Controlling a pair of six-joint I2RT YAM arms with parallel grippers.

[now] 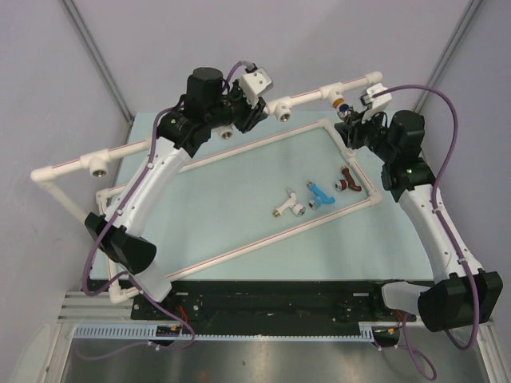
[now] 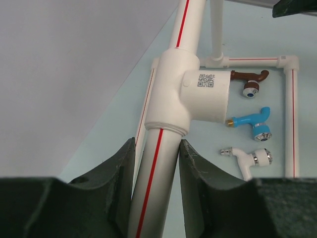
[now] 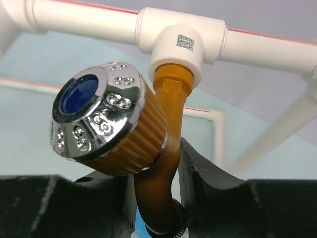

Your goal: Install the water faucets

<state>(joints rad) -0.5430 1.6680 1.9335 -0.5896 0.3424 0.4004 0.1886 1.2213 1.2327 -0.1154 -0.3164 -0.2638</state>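
The orange faucet (image 3: 124, 134) hangs with its end in a white T-socket (image 3: 181, 47) of the raised pipe rail. My right gripper (image 3: 156, 188) is shut on its orange body, below the chrome-capped knob. From above, the orange faucet (image 1: 341, 102) and right gripper (image 1: 351, 120) are at the rail's far right. My left gripper (image 2: 156, 168) is shut on the red-striped rail pipe (image 2: 158, 163) just below another T-socket (image 2: 193, 94); from above this gripper (image 1: 254, 116) is at the rail's middle. The red-brown (image 1: 347, 182), blue (image 1: 322, 194) and white (image 1: 287, 203) faucets lie on the table.
A flat rectangular pipe frame (image 1: 239, 148) lies on the pale blue table (image 1: 239, 191) around the loose faucets. The raised rail (image 1: 128, 149) runs from far right to near left, with open sockets at its left end (image 1: 100, 163) and middle (image 1: 227, 132). Grey walls stand behind.
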